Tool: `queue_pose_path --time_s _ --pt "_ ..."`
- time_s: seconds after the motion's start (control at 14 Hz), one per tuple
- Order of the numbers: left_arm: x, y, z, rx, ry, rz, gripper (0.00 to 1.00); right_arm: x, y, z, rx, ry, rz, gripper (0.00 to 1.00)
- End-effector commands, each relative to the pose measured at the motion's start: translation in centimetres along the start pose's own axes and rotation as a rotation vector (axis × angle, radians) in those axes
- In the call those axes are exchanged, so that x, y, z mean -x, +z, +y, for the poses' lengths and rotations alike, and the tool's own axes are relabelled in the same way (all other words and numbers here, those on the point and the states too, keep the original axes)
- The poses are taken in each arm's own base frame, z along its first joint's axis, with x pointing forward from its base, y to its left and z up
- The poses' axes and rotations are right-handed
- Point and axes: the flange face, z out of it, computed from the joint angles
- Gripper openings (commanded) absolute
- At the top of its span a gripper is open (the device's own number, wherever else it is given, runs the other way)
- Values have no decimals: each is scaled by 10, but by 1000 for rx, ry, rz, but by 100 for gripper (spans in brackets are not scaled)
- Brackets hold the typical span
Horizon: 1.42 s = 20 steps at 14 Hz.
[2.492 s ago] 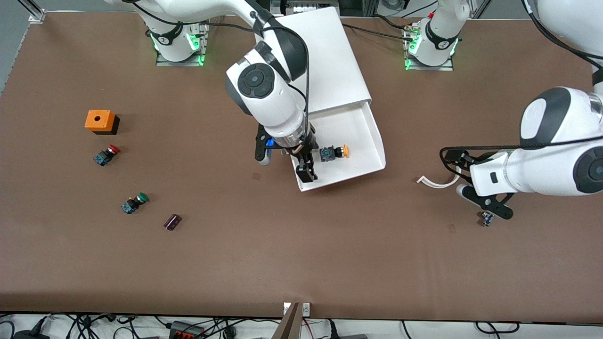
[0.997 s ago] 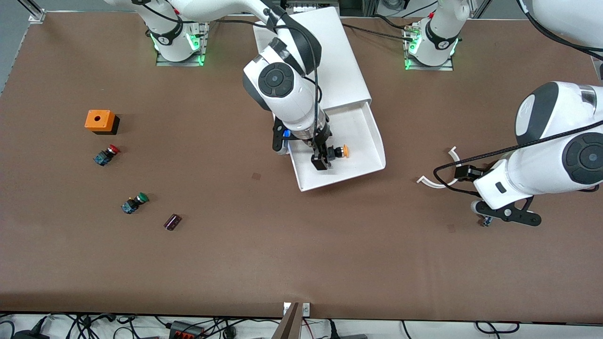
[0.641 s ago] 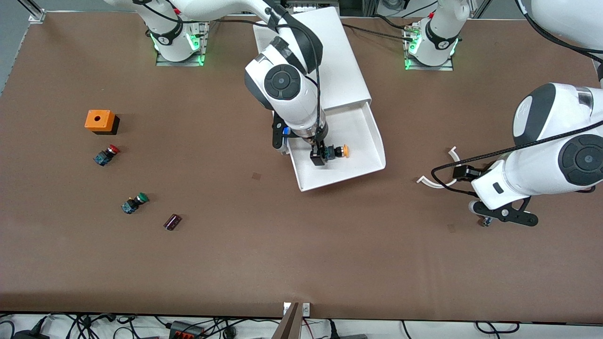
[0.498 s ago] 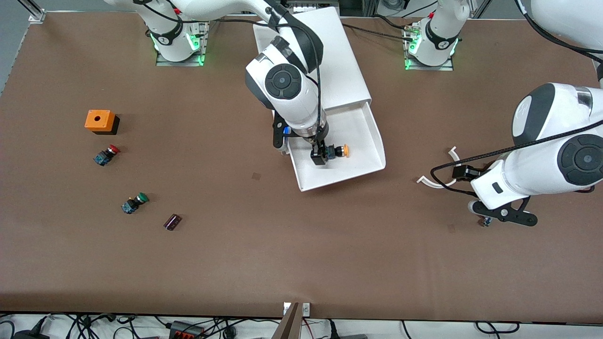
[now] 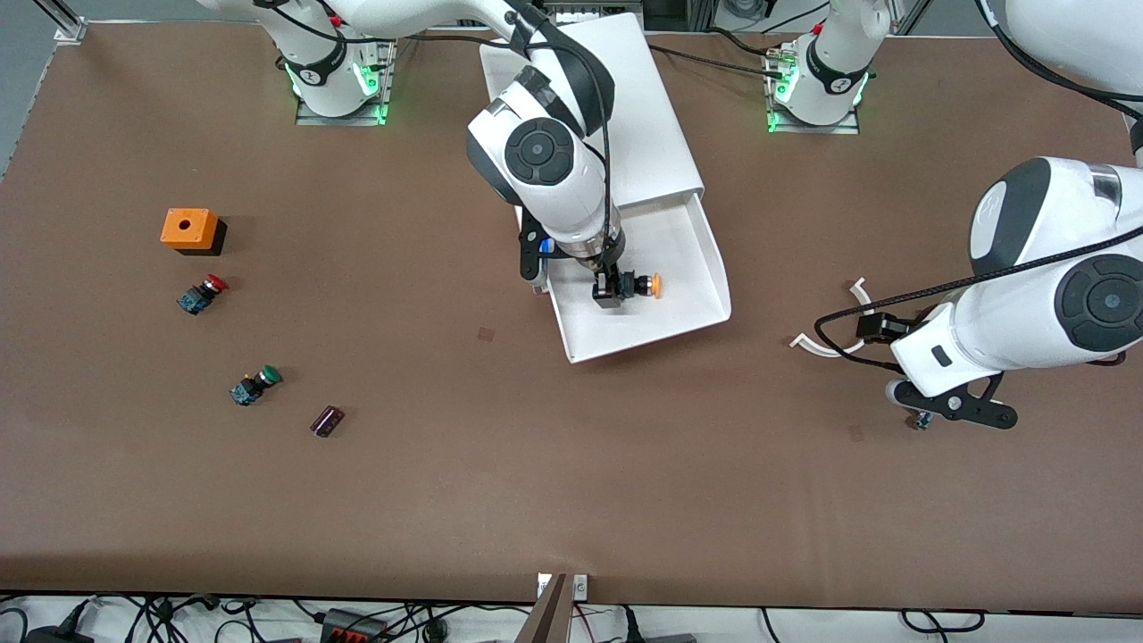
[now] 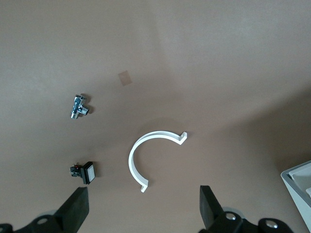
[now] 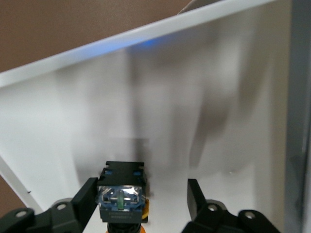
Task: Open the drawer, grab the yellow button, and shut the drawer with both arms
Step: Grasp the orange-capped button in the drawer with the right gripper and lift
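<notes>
Orange box [image 5: 189, 229], one, sits at the right arm's end of the table [image 5: 536, 491]. Four push buttons in all: one red-capped [image 5: 202, 294], one green-capped [image 5: 254, 385], one white-capped, and one orange-yellow button [image 5: 645, 286] lying in the open drawer [image 5: 688, 268]. Its long axis runs across the drawer, cap toward the left arm's end. The right claw [image 5: 611, 290] straddles its body, not clamped, a gap showing beside one finger. The left claw [image 6: 143, 206] waits, spread wide, over one white curved clip [image 6: 132, 158].
</notes>
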Motion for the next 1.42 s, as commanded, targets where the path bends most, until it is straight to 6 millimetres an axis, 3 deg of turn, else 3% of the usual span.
queue_pose_path --time_s 0.0,0.21,0.36,0.43,0.71,0.85,1.0,1.14,1.35 --pt "2 -2 3 11 -6 -1 100 6 -3 -1 -18 -16 -1 61" --pt "2 -2 5 11 -9 -1 100 7 -5 -2 -24 -15 -8 27" --pt "2 -2 5 11 -9 -1 100 7 -7 -3 -29 -18 -7 21" --pt "1 -2 6 10 -10 -1 100 10 -18 -5 -43 -21 -21 18" --pt "2 -3 6 10 -13 1 100 17 -44 -11 -84 -26 -53 13" --pt "2 -5 10 29 -14 3 100 9 -54 -19 -95 -64 -51 12" --pt "2 -7 14 94 -35 8 100 -5 -83 -31 -129 -153 -34 12" --pt "3 -7 15 136 -41 8 100 -19 -85 -41 -125 -348 6 10" --pt "3 -16 19 149 -38 25 100 -44 -92 -58 -115 -505 48 10"
